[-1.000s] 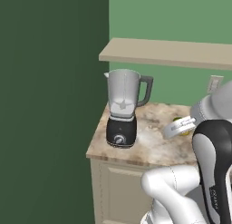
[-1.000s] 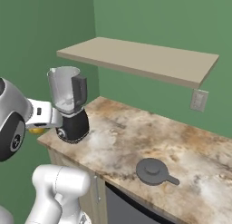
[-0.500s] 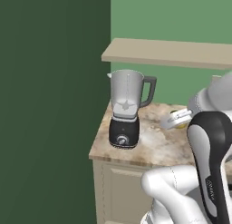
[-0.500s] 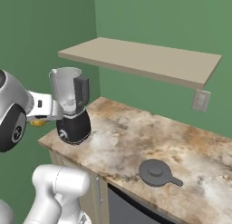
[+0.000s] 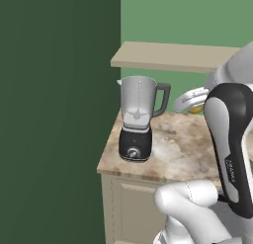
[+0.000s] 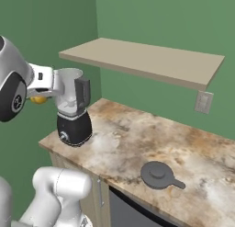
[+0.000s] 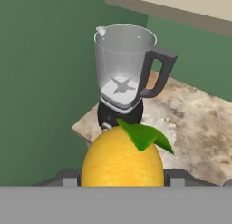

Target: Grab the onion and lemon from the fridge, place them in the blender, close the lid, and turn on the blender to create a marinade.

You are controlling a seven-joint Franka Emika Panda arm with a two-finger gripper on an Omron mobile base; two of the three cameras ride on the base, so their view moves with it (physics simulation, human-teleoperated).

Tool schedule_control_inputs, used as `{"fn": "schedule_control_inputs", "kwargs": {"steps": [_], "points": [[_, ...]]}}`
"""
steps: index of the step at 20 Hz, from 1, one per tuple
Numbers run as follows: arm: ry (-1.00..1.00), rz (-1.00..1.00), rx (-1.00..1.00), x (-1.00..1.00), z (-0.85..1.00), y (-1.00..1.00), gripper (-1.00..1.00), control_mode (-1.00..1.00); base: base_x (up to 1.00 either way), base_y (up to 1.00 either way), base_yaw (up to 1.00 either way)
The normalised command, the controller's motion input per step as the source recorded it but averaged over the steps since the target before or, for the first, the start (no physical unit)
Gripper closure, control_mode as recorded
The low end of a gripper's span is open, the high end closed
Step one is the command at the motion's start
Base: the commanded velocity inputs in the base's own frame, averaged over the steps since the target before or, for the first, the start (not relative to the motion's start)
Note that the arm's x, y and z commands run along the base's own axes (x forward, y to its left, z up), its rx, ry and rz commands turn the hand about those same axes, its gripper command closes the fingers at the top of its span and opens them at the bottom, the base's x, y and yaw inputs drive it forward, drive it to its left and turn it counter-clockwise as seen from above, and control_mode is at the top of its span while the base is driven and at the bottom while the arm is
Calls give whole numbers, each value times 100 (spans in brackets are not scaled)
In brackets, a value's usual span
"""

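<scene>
Lemon: yellow, green leaf on top, clamped in the tool, carried in the air beside the blender. Blender: jug open and empty, standing at the tabletop's left end under a shelf. Lid: lying flat on the tabletop, well apart from the blender.

The blender has a clear glossy plastic-looking jug, the counter mottled stone, the lemon smooth matt.

Glossy white rounded arm of fat tubular links, black forearm shell with faint pale lettering, dark round joint cap, white wrist block with small dark square marks
</scene>
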Motion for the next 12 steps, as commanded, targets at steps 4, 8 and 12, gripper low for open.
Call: {"fn": "schedule_control_inputs", "kwargs": {"steps": [4, 8, 12], "points": [[0, 0, 0, 31, 44, 9, 100, -100, 0, 0, 0], [7, 0, 0, 46, 1, 9, 100, -100, 0, 0, 0], [7, 1, -2, 47, 0, 18, 100, -100, 0, 0, 0]]}}
